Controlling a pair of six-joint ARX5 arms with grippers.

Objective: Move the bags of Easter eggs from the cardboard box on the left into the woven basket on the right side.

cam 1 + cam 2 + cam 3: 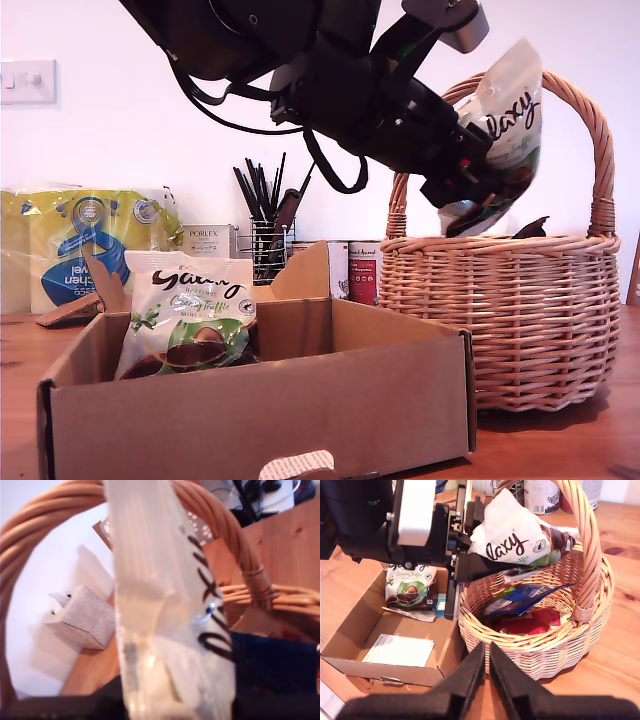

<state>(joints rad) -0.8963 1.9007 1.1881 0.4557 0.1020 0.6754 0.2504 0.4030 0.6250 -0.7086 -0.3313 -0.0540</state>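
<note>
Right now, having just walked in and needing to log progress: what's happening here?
My first gripper holds a white-green Galaxy bag above the woven basket, under its handle. The basket already holds a blue bag and a red bag. A second Galaxy bag remains in the cardboard box. My second gripper hangs shut and empty near the basket.

Cardboard box (300,400) at the exterior view's left, woven basket (500,320) right — one Galaxy bag (190,315) in the box.
</note>
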